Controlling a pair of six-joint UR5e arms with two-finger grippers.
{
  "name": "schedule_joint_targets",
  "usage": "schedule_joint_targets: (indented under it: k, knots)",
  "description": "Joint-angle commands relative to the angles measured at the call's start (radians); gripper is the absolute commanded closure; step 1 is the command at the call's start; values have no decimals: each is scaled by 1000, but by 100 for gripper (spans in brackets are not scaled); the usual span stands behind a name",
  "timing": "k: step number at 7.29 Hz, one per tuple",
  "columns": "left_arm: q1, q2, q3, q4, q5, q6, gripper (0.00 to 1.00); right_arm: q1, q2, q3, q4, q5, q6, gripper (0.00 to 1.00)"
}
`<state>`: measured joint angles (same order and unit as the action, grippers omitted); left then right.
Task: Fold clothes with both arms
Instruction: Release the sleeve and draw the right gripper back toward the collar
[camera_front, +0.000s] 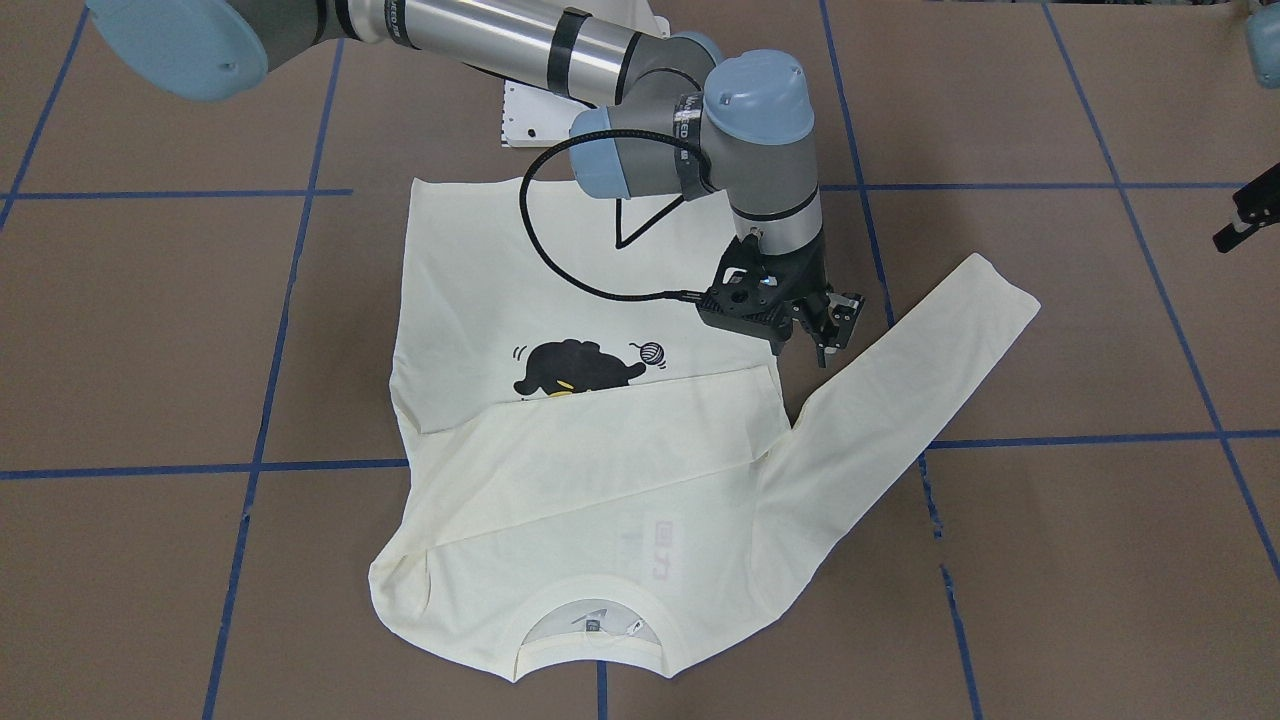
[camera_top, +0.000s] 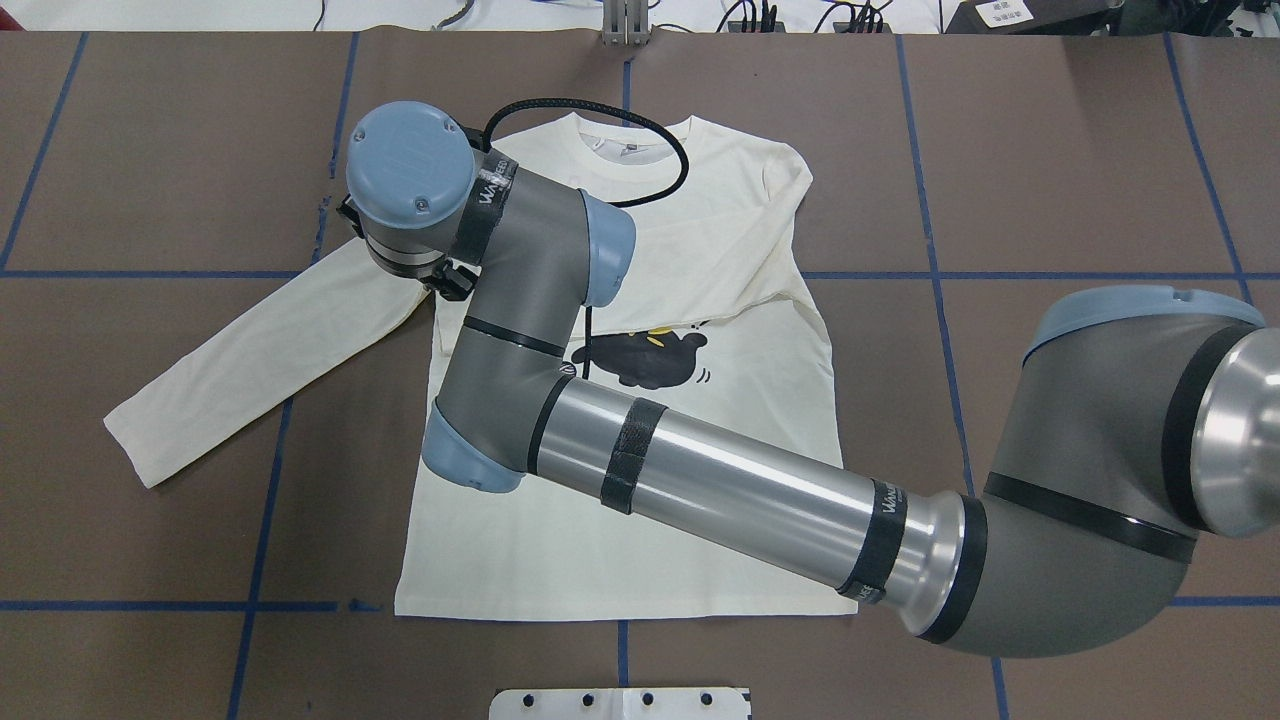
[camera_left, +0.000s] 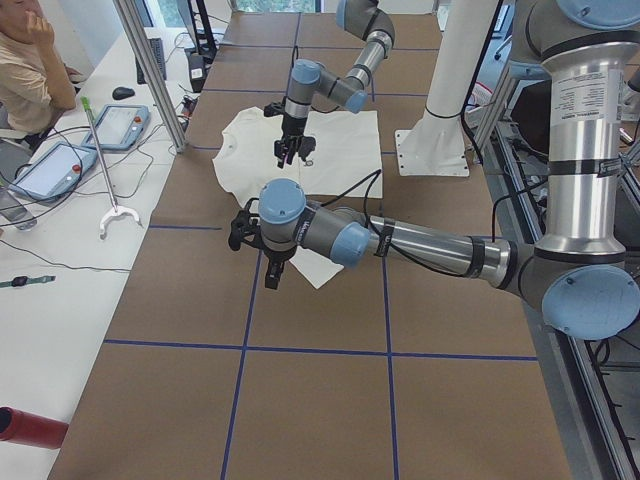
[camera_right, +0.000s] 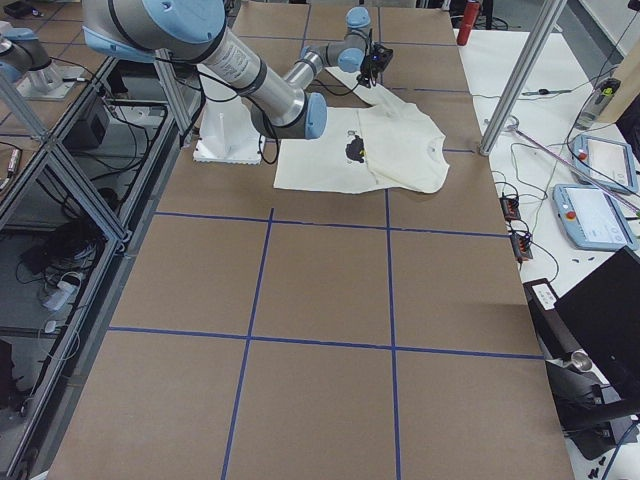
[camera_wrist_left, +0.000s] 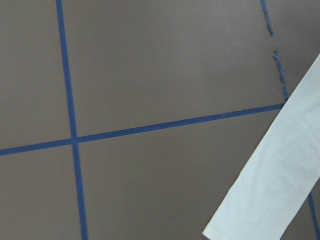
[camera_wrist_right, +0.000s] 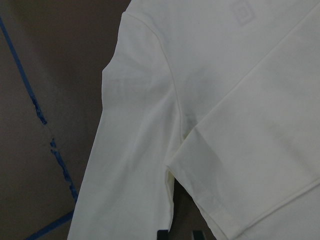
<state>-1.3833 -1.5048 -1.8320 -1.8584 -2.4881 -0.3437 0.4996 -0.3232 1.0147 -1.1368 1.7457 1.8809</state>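
The cream long-sleeved shirt (camera_front: 600, 480) lies flat on the brown table with its neck on the side far from the robot and the black cat print (camera_front: 575, 368) showing. One sleeve (camera_front: 610, 425) is folded across the chest. The other sleeve (camera_front: 920, 360) lies spread out to the side. My right arm reaches across the shirt (camera_top: 740, 400). My right gripper (camera_front: 815, 335) hovers open and empty just above the armpit by the folded sleeve's cuff; its fingertips (camera_wrist_right: 162, 235) show apart. My left gripper (camera_front: 1245, 210) hangs beyond the spread sleeve's cuff (camera_wrist_left: 280, 185). I cannot tell whether it is open or shut.
Blue tape lines (camera_front: 1080, 438) form a grid on the table. The white base plate (camera_top: 620, 705) sits at the robot's side. An operator (camera_left: 25, 70) sits at a side bench with tablets. A red cylinder (camera_left: 30, 428) lies on that bench.
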Motion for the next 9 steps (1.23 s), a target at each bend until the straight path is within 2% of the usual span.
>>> schedule_joint_targets:
  k: [1, 2, 4, 5, 6, 8, 9]
  knots:
    - [137, 55, 2, -170, 58, -167, 3, 54, -153, 263, -78, 114, 24, 0]
    - [183, 78, 58, -259, 121, -207, 1, 89, -259, 421, -127, 180, 24, 0]
    - [318, 74, 164, -382, 129, -357, 1, 125, -478, 676, -135, 207, 17, 0]
    - [370, 75, 168, -386, 132, -417, 2, 179, -537, 735, -136, 289, 17, 0]
    - [394, 75, 183, -390, 133, -417, 3, 235, -572, 754, -135, 379, 17, 0]
    - [435, 74, 186, -395, 153, -438, 8, 273, -655, 807, -135, 423, 1, 0]
    - [450, 74, 186, -395, 161, -446, 17, 274, -669, 815, -135, 423, -9, 0]
